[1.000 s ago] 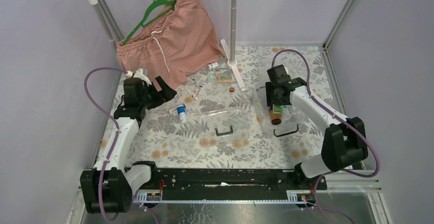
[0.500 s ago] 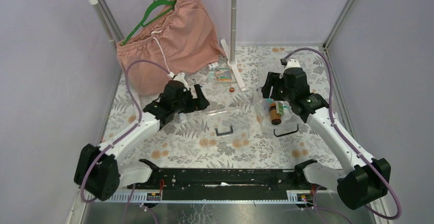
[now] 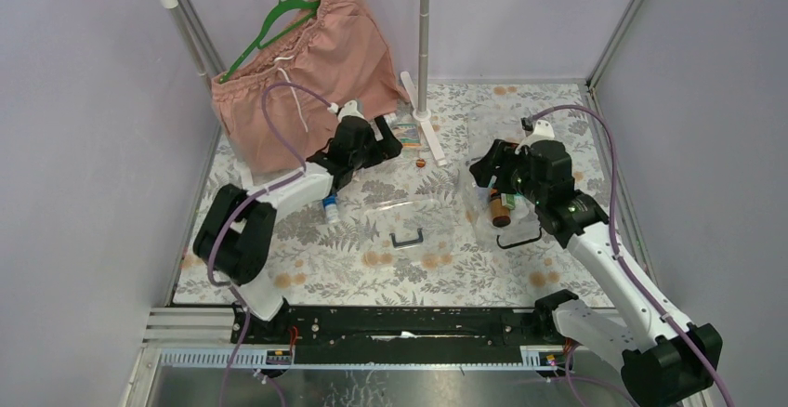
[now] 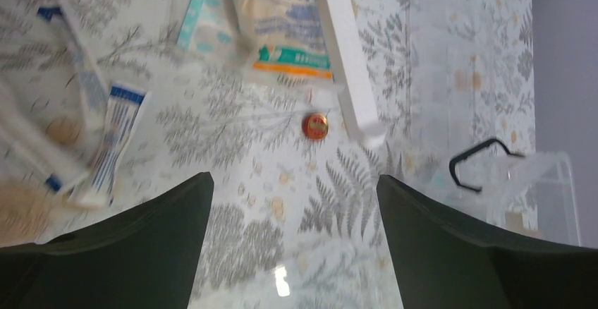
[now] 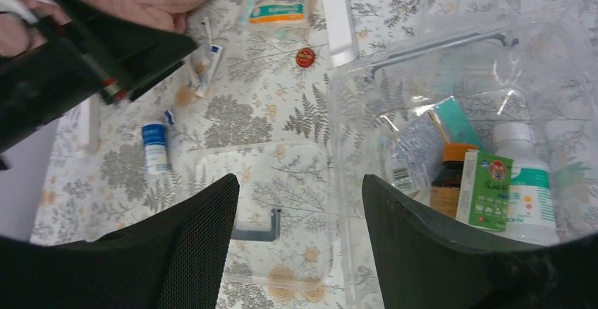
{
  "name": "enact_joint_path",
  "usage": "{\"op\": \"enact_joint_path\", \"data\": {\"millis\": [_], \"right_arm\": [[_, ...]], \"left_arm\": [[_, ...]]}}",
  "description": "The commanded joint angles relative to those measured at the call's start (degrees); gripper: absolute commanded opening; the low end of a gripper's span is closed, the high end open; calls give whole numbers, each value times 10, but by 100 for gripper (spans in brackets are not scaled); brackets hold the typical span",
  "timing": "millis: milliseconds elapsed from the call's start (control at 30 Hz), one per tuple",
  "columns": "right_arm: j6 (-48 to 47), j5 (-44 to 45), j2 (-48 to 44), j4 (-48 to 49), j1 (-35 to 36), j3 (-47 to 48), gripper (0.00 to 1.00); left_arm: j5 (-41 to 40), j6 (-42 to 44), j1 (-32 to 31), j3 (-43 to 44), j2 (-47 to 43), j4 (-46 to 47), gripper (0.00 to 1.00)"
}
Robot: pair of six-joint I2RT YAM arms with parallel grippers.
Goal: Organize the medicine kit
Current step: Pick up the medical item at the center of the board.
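Since a second ago my left arm had swung from the table's left edge out toward the far middle, and my right arm's elbow had swung out to the right. My left pincer (image 4: 293, 182) hung with its fingers wide apart and nothing between them, above the flowered table (image 4: 233, 147). The red cap (image 4: 315, 125) lay just ahead of it and the sachets (image 4: 288, 25) farther on. My right pincer (image 5: 300, 178) stood apart too, empty, over the left rim of the clear box (image 5: 337, 122). The box held a brown bottle (image 5: 448, 178) and a white bottle (image 5: 525, 185). The lid (image 5: 262, 182) lay flat just left of the box, and a small bottle (image 5: 155, 147) lay left of the lid.
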Motion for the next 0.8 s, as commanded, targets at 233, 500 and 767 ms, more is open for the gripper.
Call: {"op": "enact_joint_path", "data": {"millis": [233,500,767], "right_arm": [[23,-18,-43,24,-1,-12,73],[26,-21,-52,29,-1,-24,73],[25,-20,-49,28,-1,-25,73]], "left_arm": [[-32,32,-1,127,181,110,88],[-32,46,10,169,245,118,82],[-17,38,41,201,282,105,81]]}}
